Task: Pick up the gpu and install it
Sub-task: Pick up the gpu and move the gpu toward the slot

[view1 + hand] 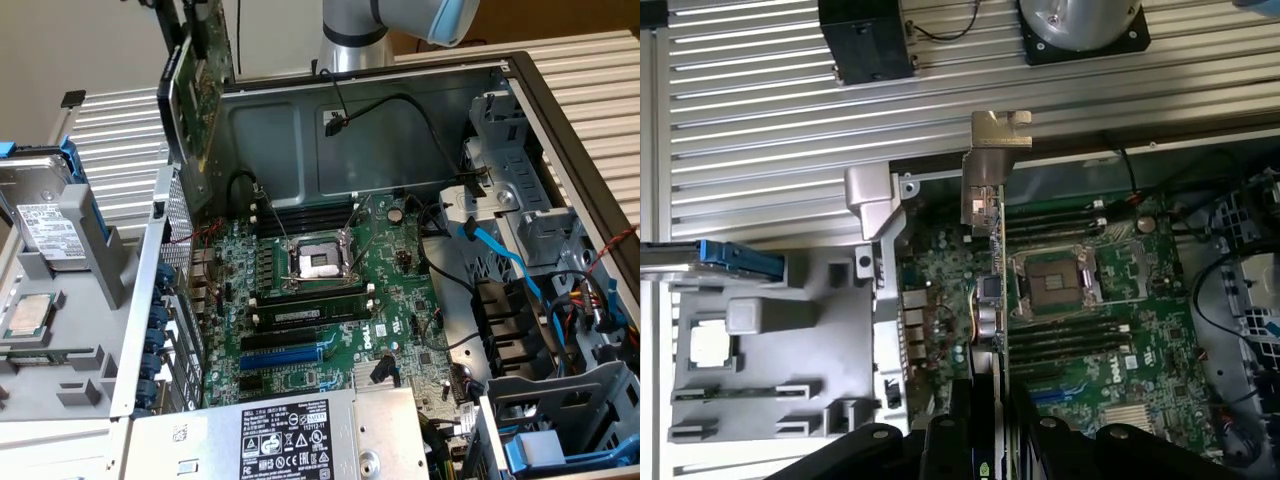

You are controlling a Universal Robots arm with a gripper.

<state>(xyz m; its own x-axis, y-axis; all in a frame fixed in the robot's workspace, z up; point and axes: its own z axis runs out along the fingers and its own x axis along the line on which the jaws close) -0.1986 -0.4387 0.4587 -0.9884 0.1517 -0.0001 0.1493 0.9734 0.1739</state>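
Jaws clamp the gpu (pixel 987 240) edge-on, high above the motherboard (pixel 1110 340) and its CPU socket (pixel 1053 281).

The arm (pixel 352 35) rose upright at the exterior view's top. Its gripper (pixel 985 405) faced downward, black fingers (pixel 952 425) pinched on the gpu (pixel 985 200).

Light: soft, even, moderately bright, no hard shadows.
Motherboard (pixel 400 300): evenly lit, faint sheen on its metal socket.
Case wall (pixel 290 140) behind the motherboard: dimmer, shaded grey.
Slatted table (pixel 760 130) beside the motherboard: brightest area, pale glare along the ribs.
Graphics card (pixel 985 195) over the motherboard: silver bracket glints.
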